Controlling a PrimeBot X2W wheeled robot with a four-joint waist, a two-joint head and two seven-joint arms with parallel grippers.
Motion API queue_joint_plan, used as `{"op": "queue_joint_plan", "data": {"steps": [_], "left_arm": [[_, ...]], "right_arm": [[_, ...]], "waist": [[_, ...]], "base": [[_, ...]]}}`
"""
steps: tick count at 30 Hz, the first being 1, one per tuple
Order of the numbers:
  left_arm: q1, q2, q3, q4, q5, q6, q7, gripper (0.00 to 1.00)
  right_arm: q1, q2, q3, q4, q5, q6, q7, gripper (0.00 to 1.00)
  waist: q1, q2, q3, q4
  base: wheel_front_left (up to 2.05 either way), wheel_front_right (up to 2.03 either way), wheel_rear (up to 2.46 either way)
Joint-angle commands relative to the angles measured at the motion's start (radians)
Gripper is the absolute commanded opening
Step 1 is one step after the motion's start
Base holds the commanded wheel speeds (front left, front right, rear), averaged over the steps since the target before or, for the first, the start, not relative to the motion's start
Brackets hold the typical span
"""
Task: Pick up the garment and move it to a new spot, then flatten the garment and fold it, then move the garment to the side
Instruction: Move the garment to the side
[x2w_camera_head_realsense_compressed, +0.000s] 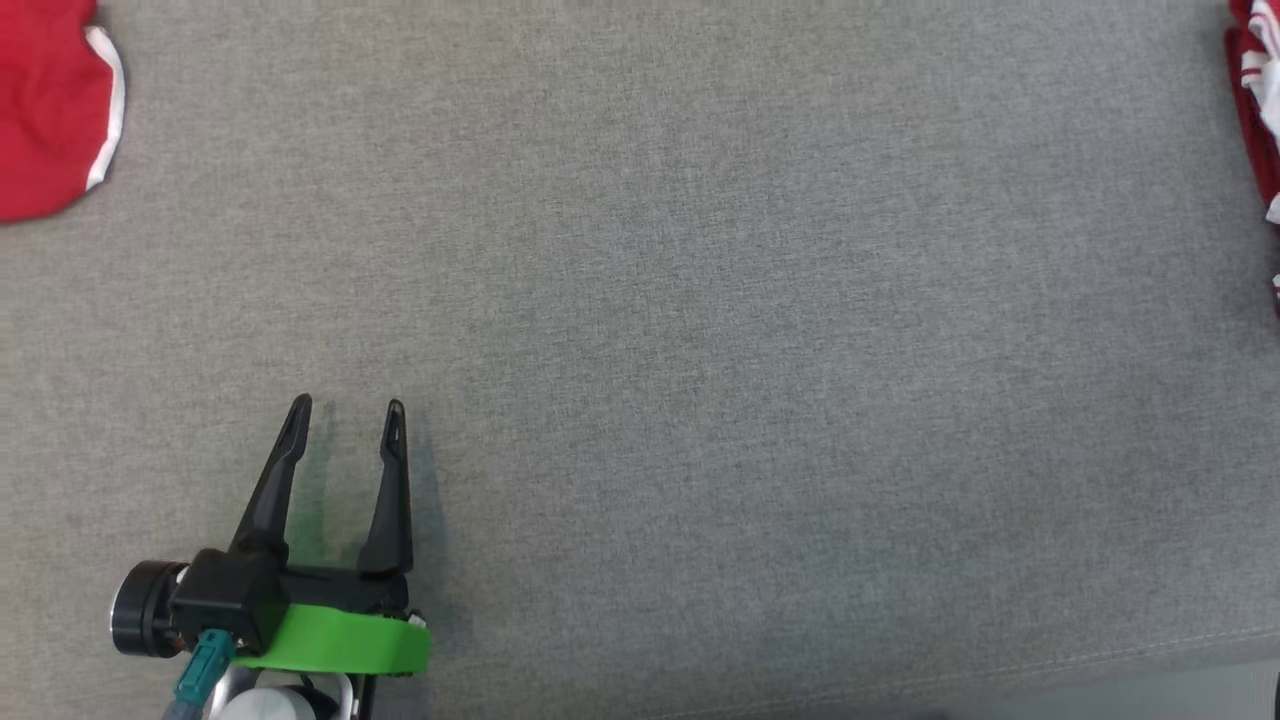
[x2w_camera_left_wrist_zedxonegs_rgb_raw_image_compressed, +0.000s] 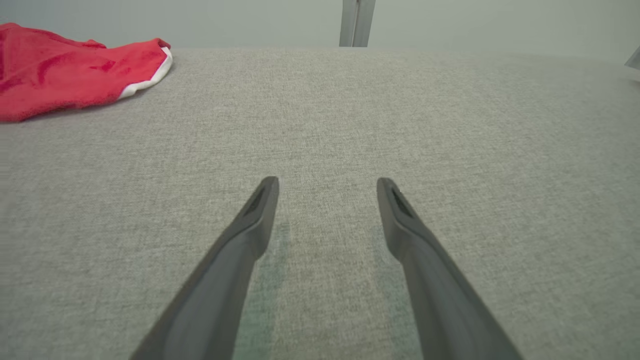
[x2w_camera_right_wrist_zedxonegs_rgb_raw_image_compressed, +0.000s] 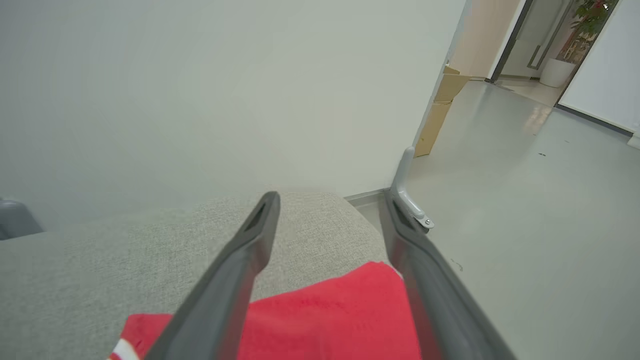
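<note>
A red garment with white trim lies at the corner of the grey fabric table, under my right gripper. That gripper is open, its fingers spread above the cloth with nothing pinched between them. In the head view this red and white cloth shows at the right edge. Another red garment with a white hem lies at the far left, also seen from the left wrist. My left gripper rests low over bare table at the lower left, open and empty.
The table's front edge runs along the bottom right of the head view. A metal post stands at the far side. Beyond the right corner are a bracket, grey floor, cardboard boxes and a pale wall.
</note>
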Motion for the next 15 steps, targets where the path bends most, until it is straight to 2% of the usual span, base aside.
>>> {"op": "queue_joint_plan", "data": {"steps": [1,5,7,15], "left_arm": [[-0.008,0.0,0.004,0.001,-0.01,-0.001,0.0,1.0],[-0.011,-0.002,0.013,0.016,-0.041,0.011,0.0,1.0],[0.003,-0.003,0.011,0.026,-0.059,0.022,0.0,1.0],[0.093,-0.003,0.021,0.05,-0.117,0.061,0.0,1.0]], "right_arm": [[0.03,0.009,0.015,-0.053,-0.001,-0.001,-0.007,1.0],[0.185,0.069,0.107,-0.285,0.052,-0.001,-0.006,1.0],[0.274,0.077,0.141,-0.39,0.079,-0.001,-0.007,1.0],[0.644,0.168,0.217,-0.669,0.156,-0.001,-0.007,1.0]], "waist": [[-0.0001,0.0,-0.048,-0.003],[-0.0001,0.0,-0.123,0.009],[-0.0001,0.0,-0.175,0.016],[-0.0001,0.0,-0.371,0.034]], "base": [[0.0,0.0,0.0],[0.0,0.0,0.0],[0.0,0.0,0.0],[0.0,0.0,0.0]]}}
